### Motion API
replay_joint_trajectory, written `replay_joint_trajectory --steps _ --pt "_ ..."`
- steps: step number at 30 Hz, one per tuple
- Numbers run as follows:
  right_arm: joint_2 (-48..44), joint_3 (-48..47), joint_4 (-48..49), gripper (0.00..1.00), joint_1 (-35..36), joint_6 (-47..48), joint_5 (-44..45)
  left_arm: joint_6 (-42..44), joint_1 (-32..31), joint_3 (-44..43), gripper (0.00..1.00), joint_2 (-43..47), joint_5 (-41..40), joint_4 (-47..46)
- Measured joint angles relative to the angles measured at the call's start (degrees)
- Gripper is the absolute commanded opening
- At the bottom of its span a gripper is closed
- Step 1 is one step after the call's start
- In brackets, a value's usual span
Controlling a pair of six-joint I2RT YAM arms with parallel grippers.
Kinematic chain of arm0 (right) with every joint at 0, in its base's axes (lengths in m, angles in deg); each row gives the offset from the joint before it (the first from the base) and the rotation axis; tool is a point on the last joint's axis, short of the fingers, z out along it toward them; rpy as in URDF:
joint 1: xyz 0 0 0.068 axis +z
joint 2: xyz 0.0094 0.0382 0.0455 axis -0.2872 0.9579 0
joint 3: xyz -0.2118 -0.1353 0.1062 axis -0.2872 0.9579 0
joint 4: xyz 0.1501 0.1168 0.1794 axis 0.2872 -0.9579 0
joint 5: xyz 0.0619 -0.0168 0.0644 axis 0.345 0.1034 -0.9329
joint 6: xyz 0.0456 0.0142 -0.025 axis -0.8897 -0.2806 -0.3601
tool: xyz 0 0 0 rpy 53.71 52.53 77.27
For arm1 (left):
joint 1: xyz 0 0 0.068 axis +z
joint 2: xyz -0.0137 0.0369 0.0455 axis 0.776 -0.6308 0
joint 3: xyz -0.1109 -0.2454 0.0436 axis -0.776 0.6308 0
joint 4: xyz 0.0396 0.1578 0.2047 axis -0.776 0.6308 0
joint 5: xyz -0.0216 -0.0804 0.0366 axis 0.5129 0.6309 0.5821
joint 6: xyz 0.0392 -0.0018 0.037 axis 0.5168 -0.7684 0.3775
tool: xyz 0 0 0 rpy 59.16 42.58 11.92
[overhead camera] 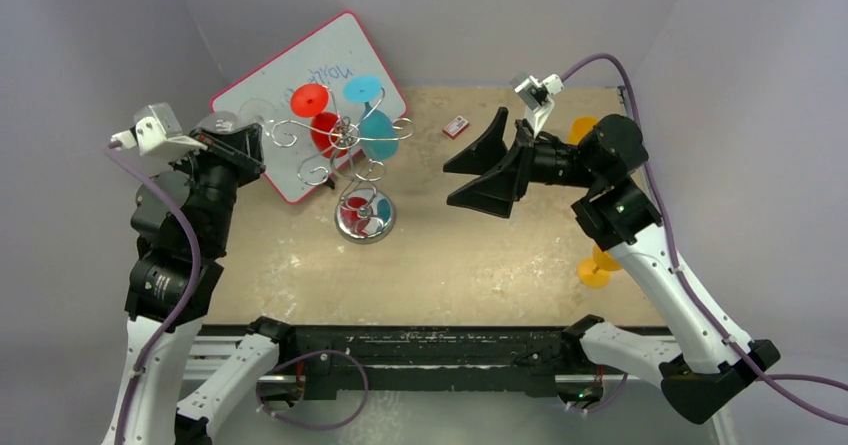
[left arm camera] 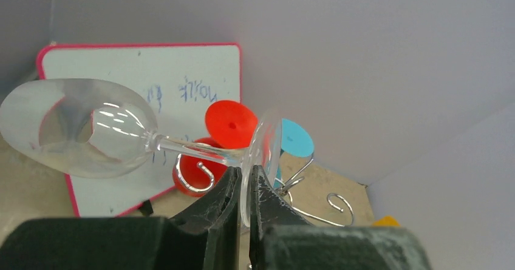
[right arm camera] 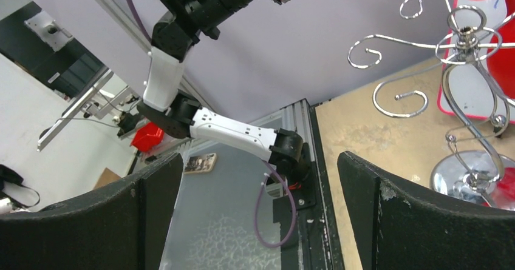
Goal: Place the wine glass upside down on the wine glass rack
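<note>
My left gripper (overhead camera: 258,150) is shut on the foot rim of a clear wine glass (overhead camera: 218,122). It holds the glass on its side in the air, left of the rack. In the left wrist view the foot stands edge-on between my fingertips (left arm camera: 246,173), and the stem and bowl (left arm camera: 79,127) stretch left. The silver wire rack (overhead camera: 350,145) stands on a shiny round base (overhead camera: 365,220). A red glass (overhead camera: 322,125) and a teal glass (overhead camera: 377,133) hang on it upside down. My right gripper (overhead camera: 475,170) is open and empty to the right of the rack (right arm camera: 467,70).
A pink-framed whiteboard (overhead camera: 290,75) leans behind the rack. A small red and white item (overhead camera: 456,126) lies at the back. Orange glass parts (overhead camera: 594,267) show behind my right arm. Grey walls close in the table on three sides.
</note>
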Motion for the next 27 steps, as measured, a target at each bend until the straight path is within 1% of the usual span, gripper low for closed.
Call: replay_joint_trajectory --steps 5,12,20,27 --pt "0.0 0.7 -0.9 1.0 0.0 1.2 0.1 -11.0 0.0 -0.9 0.0 -1.2 -5.4 7.7" --pt "0.0 0.7 -2.1 1.0 0.0 2.3 0.1 -22.2 0.0 -2.4 0.0 -3.2 -6.0 15.0" --pt "-0.9 1.1 -3.4 1.0 0.0 3.7 0.3 -31.5 0.0 0.7 0.0 -3.6 -1.5 15.6" --pt "-0.9 1.1 -4.4 1.0 0.0 5.1 0.3 -34.9 0.0 3.4 0.0 -4.7 0.9 15.2"
